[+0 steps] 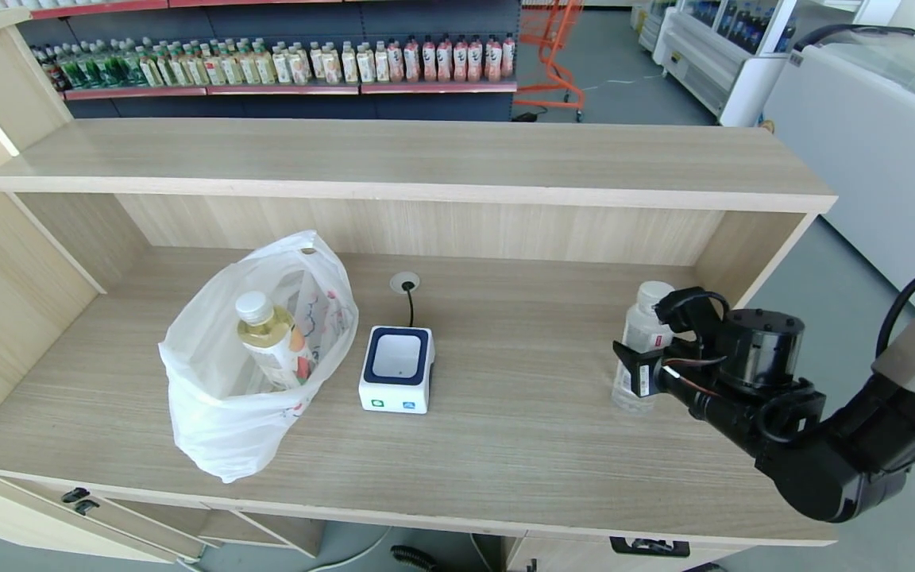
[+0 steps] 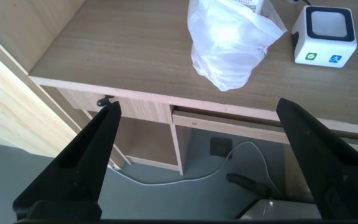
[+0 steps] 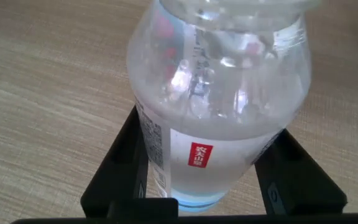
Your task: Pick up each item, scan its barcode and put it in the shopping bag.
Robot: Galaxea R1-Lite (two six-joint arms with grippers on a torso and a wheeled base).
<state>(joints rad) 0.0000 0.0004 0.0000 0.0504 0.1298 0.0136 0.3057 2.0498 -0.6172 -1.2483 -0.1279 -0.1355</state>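
Note:
A clear water bottle (image 1: 642,343) with a white cap stands upright on the wooden counter (image 1: 505,421) at the right. My right gripper (image 1: 634,372) grips its lower body, a black finger pressed against each side of the bottle (image 3: 219,106) in the right wrist view. The white shopping bag (image 1: 219,397) sits at the left with a tea bottle (image 1: 271,338) upright inside. Between them lies the white barcode scanner (image 1: 398,369). My left gripper (image 2: 199,107) hangs open below the counter's front edge, with the bag (image 2: 229,43) and scanner (image 2: 325,34) above it.
A raised shelf with side walls encloses the counter at the back and both sides. The scanner's cable runs to a grommet (image 1: 404,281) behind it. Drawers (image 2: 229,127) sit under the front edge. The counter between scanner and water bottle is bare.

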